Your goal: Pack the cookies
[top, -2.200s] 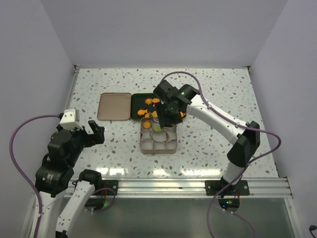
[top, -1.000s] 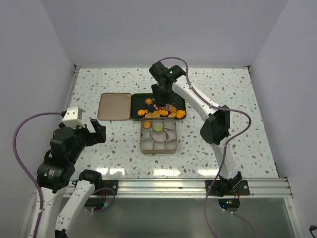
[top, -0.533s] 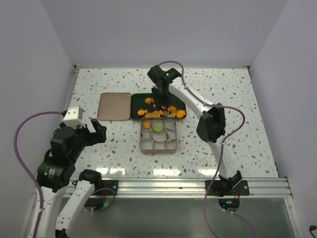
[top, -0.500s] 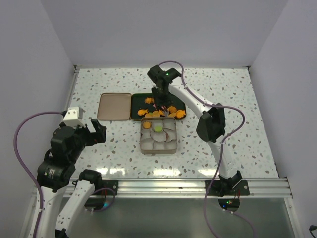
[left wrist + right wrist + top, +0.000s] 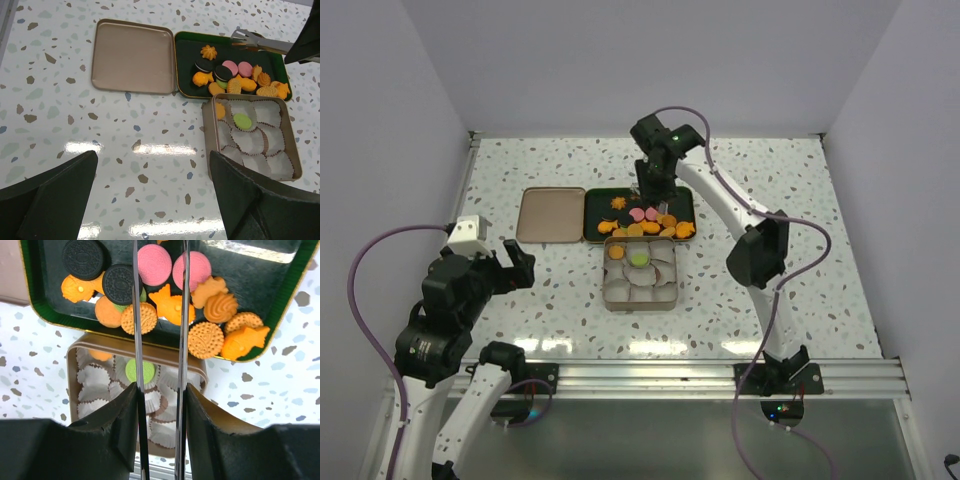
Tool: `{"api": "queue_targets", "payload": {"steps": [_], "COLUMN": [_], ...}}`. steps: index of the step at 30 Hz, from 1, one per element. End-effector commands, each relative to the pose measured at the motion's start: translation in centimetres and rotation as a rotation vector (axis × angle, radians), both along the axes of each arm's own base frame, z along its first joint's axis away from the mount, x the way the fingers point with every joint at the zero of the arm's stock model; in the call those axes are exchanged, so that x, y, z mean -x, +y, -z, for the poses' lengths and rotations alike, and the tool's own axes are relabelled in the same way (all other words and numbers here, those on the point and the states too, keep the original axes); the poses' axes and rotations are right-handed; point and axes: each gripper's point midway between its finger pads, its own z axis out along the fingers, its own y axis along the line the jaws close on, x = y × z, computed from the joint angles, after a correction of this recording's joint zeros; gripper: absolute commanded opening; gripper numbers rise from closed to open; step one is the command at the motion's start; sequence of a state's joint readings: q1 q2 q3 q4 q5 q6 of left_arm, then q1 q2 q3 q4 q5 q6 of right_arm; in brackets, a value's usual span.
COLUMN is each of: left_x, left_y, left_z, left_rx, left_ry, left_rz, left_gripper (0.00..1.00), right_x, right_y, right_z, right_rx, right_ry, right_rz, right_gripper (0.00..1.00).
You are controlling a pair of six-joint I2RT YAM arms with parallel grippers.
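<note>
The cookies [image 5: 170, 305] lie heaped in a green tray [image 5: 250, 270]: mostly orange, two pink, a few dark brown. They also show in the top view [image 5: 645, 222] and the left wrist view [image 5: 235, 82]. A green cookie [image 5: 147, 371] and an orange one [image 5: 101, 355] sit in paper cups of the tan tin [image 5: 125, 342]. My right gripper [image 5: 160, 245] hangs over the tray, thin blades most likely holding something, a pink cookie [image 5: 154, 264] in view between them. It also shows in the top view [image 5: 655, 205]. My left gripper [image 5: 152, 200] is wide open and empty, above bare table near its base [image 5: 518, 265].
The tin's flat tan lid [image 5: 551, 214] lies left of the green tray [image 5: 675, 200], touching it. The tan tin [image 5: 608, 285] sits just in front of the tray. White walls close in the speckled table on three sides; a metal rail runs along the near edge.
My right gripper left the green cookie in a cup of the tin and moved back over the green tray, then shifted slightly right. The left arm has not moved.
</note>
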State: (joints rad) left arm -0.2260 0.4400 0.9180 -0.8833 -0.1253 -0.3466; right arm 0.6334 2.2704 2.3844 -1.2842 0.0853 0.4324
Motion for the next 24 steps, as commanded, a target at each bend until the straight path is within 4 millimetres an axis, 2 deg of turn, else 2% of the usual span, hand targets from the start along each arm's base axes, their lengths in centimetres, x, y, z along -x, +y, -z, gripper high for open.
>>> {"api": "queue_targets", "payload": {"steps": [1, 2, 3, 4, 5, 6, 7, 8, 14, 15, 16, 17, 19, 20, 24], "left_x": [-0.5, -0.6, -0.6, -0.6, -0.6, -0.6, -0.6, -0.6, -0.6, -0.6, -0.6, -0.7, -0.7, -0.7, -0.6], "left_y": [-0.4, -0.4, -0.4, -0.4, -0.5, -0.5, -0.5, -0.4, -0.5, -0.5, -0.5, -0.5, -0.5, -0.6, -0.6], "left_z": [-1.0, -1.0, -0.9, -0.8, -0.8, -0.9, -0.9, -0.8, -0.8, -0.8, -0.8, -0.7, -0.7, -0.7, -0.7], "left_rx": [-0.008, -0.01, -0.011, -0.012, -0.012, -0.011, -0.011, -0.013, -0.012, -0.012, -0.012, -0.011, -0.013, -0.011, -0.01], "left_ry": [-0.051, -0.053, -0.05, -0.047, -0.045, -0.047, -0.047, -0.045, -0.044, -0.042, -0.041, -0.039, -0.039, -0.039, -0.042], "left_rz": [0.031, 0.03, 0.034, 0.034, 0.035, 0.035, 0.035, 0.032, 0.034, 0.035, 0.035, 0.036, 0.039, 0.041, 0.039], "left_gripper": [1.0, 1.0, 1.0, 1.0, 1.0, 1.0, 1.0, 1.0, 1.0, 1.0, 1.0, 1.0, 1.0, 1.0, 1.0], "right_x": [1.7, 2.4, 2.9, 3.4, 4.4, 4.9, 5.6, 6.4, 9.6, 10.3, 10.8, 11.4, 12.2, 12.9, 14.4], "right_y": [-1.4, -1.6, -1.8, -2.1, -2.4, -2.6, -2.9, -3.4, -5.5, -5.5, -5.6, -5.7, -5.4, -5.5, -5.9], "right_z": [-7.7, -7.3, -7.7, -9.0, -8.5, -8.7, -10.4, -9.6, -10.9, -10.8, -9.9, -10.4, -10.1, -9.2, -8.8], "right_rx": [-0.098, -0.099, -0.109, -0.136, -0.135, -0.146, -0.18, -0.172, -0.199, -0.215, -0.213, -0.237, -0.268, -0.267, -0.287], "right_ry": [-0.113, -0.088, -0.09, -0.117, -0.09, -0.091, -0.127, -0.102, -0.129, -0.112, -0.089, -0.095, -0.075, -0.049, -0.031], "right_rz": [-0.014, -0.017, -0.017, -0.015, -0.015, -0.014, -0.013, -0.007, -0.007, -0.019, -0.022, -0.032, -0.048, -0.048, -0.056], "right_gripper": [0.2, 0.18, 0.17, 0.15, 0.11, 0.08, 0.07, 0.04, 0.0, 0.0, 0.0, 0.0, 0.0, 0.0, 0.0]}}
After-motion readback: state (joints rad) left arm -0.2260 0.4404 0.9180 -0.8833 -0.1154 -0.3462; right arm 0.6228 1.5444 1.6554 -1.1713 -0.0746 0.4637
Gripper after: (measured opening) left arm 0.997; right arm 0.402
